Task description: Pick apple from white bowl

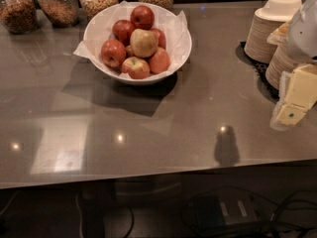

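Note:
A white bowl [179, 48] lined with white paper stands on the grey counter at the back left of centre. It holds several red and yellow-red apples [143, 42], piled up, with one red apple [142, 16] on top at the back. My gripper [295, 99], pale yellow with a white arm above it, hangs at the right edge of the view, above the counter. It is far to the right of the bowl and holds nothing that I can see.
Several glass jars of grains [58, 4] line the back edge behind the bowl. Stacks of paper bowls [270, 26] sit on a black mat at the back right, just behind my gripper. The counter's front edge [148, 175] runs across the lower view, with cables on the floor below.

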You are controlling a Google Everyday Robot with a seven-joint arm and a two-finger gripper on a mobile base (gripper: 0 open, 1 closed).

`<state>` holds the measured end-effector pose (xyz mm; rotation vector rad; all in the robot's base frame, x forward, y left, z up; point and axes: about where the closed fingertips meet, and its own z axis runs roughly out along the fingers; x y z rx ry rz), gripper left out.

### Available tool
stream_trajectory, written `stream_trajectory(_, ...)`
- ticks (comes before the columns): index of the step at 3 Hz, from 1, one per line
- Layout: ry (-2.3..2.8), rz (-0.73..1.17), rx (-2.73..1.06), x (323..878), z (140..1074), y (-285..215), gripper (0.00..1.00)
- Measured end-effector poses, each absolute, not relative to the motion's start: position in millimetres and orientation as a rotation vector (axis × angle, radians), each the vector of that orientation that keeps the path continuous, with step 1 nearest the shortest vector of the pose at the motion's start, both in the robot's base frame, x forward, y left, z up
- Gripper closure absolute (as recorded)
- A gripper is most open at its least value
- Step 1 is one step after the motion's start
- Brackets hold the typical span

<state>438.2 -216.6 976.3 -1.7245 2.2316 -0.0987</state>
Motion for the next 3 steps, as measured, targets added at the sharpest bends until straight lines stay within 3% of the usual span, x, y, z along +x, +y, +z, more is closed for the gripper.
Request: stream_trajectory(3,2.232,-0.099,-1.724,444.8,1003.7,-243.5,0.00)
